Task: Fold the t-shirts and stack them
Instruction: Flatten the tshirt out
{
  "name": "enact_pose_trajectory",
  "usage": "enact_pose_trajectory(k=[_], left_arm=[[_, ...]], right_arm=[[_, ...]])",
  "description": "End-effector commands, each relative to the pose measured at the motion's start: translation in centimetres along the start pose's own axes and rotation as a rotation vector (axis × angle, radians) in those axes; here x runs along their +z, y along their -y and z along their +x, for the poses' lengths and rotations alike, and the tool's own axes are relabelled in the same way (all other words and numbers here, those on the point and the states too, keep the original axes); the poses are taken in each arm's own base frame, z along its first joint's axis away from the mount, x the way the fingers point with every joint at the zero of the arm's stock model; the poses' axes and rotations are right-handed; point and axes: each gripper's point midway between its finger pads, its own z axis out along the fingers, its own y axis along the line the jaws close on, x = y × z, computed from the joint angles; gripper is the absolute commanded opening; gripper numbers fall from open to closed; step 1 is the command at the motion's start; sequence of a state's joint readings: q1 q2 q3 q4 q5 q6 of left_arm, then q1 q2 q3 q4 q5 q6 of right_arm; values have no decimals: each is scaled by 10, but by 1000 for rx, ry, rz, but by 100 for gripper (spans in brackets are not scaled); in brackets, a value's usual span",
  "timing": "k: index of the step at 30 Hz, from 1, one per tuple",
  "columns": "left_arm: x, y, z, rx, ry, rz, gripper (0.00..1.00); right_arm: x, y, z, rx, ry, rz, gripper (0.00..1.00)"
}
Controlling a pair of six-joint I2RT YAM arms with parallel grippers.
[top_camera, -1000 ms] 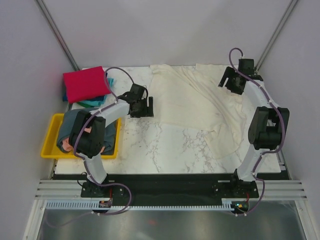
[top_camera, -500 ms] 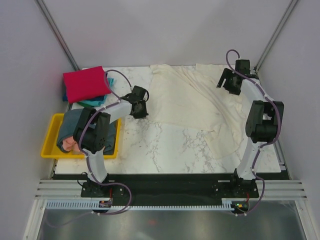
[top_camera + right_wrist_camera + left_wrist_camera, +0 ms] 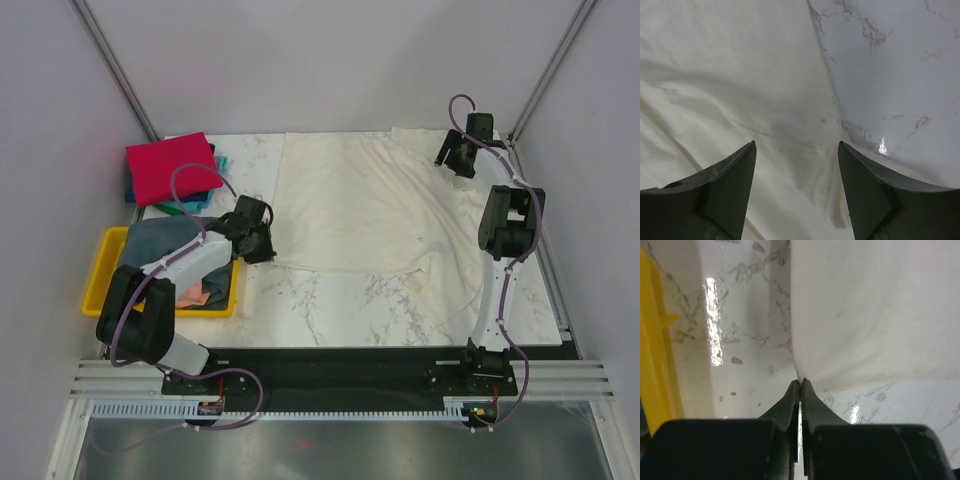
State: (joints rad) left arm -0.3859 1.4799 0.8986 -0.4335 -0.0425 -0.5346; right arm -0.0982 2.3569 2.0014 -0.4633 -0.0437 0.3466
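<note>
**Item 1, cream-white cloth t-shirt [image 3: 360,205].** In work. It lies opened out across the middle and right of the white marble-patterned surface [image 3: 330,300], with loose creases toward its right side. No fold shows in it yet.
- Left gripper [image 3: 268,252]: pinched tight on the shirt's near-left corner. The left wrist view shows the jaws closed together with the cloth edge caught at their tips [image 3: 800,384].
- Right gripper [image 3: 455,168]: over the far-right part of the same shirt. The right wrist view shows the fingers spread wide [image 3: 797,145] with only cloth and a strip of surface between them; it grasps nothing.

**Item 2, red cloth t-shirt [image 3: 168,168].** Appears done. It sits as a neat rectangle at the far-left corner, on top of item 3.

**Item 3, teal cloth t-shirt [image 3: 219,161].** Appears done. Only its edges show beneath the red one, so the quality of its fold cannot be judged.

**Item 4, slate grey-blue cloth t-shirt [image 3: 155,240].** Outstanding. It is bunched in the yellow plastic tray [image 3: 95,290] at the left edge.

**Item 5, salmon pink cloth t-shirt [image 3: 190,295].** Outstanding. It is crumpled in the same tray, partly under item 4 and the left arm.

**Status, as judged:** more than two are stacked, one is spread and awaiting its folds, and two are untouched. That puts the task at least halfway.
</note>
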Motion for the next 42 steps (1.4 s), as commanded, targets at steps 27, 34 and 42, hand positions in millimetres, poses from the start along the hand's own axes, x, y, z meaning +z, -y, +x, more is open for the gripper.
enact_pose_trajectory(k=[27, 34, 42], left_arm=[[-42, -22, 83, -145, -117, 59, 2], [-59, -32, 87, -190, -77, 26, 2], [-64, -21, 61, -144, -12, 62, 2]], right_arm=[[109, 42, -58, 69, 238, 30, 44], [99, 59, -115, 140, 469, 81, 69], [-47, -47, -208, 109, 676, -241, 98]])
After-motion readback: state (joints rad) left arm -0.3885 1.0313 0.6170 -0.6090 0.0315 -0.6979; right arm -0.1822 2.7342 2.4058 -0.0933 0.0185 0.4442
